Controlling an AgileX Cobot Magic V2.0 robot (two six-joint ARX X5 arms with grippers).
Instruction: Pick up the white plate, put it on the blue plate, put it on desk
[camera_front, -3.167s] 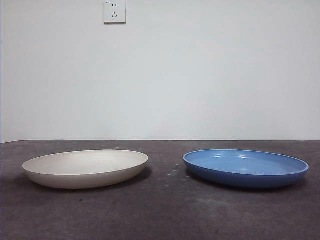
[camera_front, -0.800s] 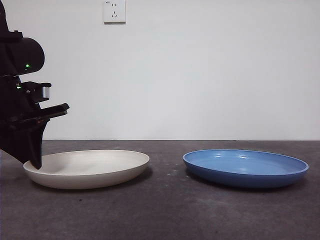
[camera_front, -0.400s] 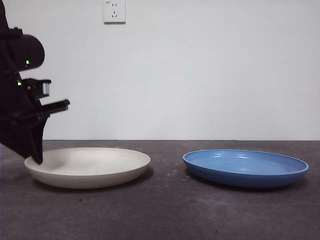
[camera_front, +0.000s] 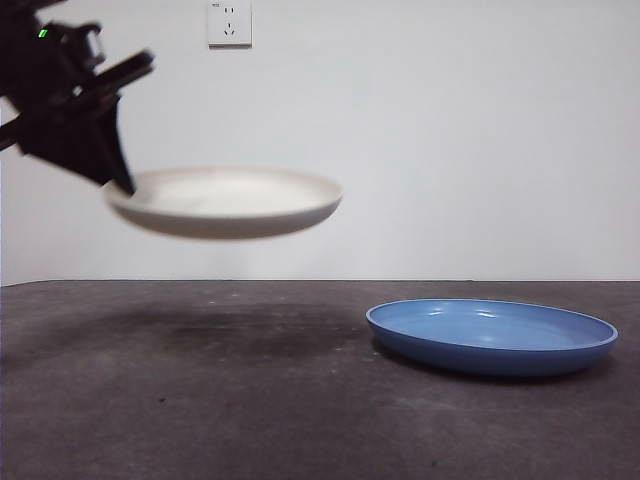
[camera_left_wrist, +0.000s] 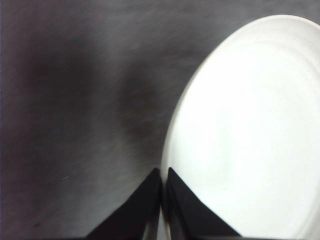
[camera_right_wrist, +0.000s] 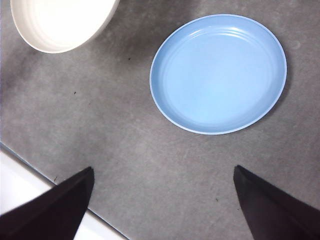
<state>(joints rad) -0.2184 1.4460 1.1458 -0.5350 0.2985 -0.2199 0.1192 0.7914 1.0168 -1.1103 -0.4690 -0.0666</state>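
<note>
My left gripper (camera_front: 118, 183) is shut on the left rim of the white plate (camera_front: 228, 203) and holds it level in the air, well above the desk (camera_front: 250, 400). In the left wrist view the two jaws pinch the plate's rim (camera_left_wrist: 164, 175), with the cream plate (camera_left_wrist: 245, 135) spreading beyond them. The blue plate (camera_front: 490, 335) lies flat on the desk at the right, lower than the white plate and apart from it. The right wrist view looks down on the blue plate (camera_right_wrist: 218, 72) and part of the white plate (camera_right_wrist: 60, 22); my right gripper (camera_right_wrist: 162, 200) is open and empty, high above the desk.
A white wall with a power socket (camera_front: 229, 22) stands behind the desk. The white plate's shadow (camera_front: 215, 335) falls on the desk left of the blue plate. The desk's pale edge (camera_right_wrist: 20, 192) shows in the right wrist view.
The left gripper has lifted the white plate off the desk, up and a little to the right. The blue plate has not moved.
</note>
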